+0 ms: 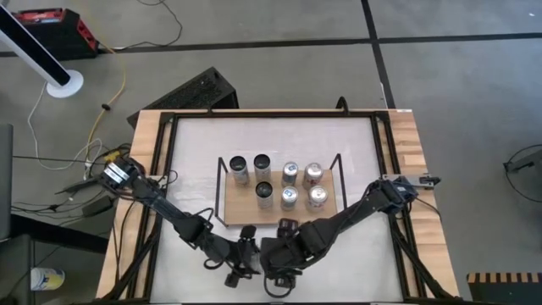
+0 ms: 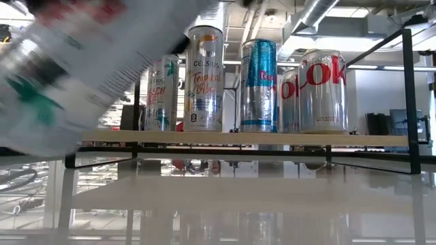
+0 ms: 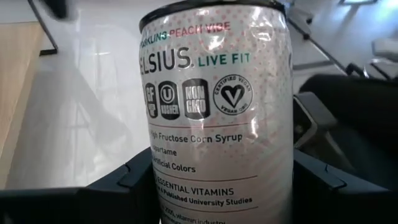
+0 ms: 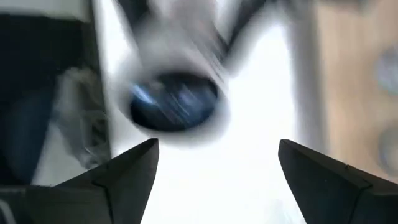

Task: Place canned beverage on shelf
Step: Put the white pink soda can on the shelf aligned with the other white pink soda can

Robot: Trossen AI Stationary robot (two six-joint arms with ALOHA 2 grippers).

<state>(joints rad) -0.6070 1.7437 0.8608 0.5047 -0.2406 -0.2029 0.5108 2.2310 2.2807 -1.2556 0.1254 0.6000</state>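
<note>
Jaws closed on either side of a white Celsius can (image 3: 214, 118), the left gripper (image 3: 217, 186) holds the drink at the near edge of the table (image 1: 195, 144), just in front of the shelf (image 1: 246, 208). In the low view the held can (image 2: 82, 64) looms tilted and blurred at the near left. The right gripper (image 4: 214, 168) sits close beside the left one, its two fingers spread wide with nothing between them; a blurred can end shows beyond them.

The shelf, a light wooden board with thin black wire ends, stands mid-table carrying seven cans. Three dark-topped cans (image 1: 251, 174) occupy its left part, four silver-topped cans (image 1: 303, 185) its right. From table height the row reads: two tall Celsius cans (image 2: 202, 78), a blue-and-silver can (image 2: 259, 85), and silver cola cans (image 2: 323, 90) with red lettering. All stand upright.
</note>
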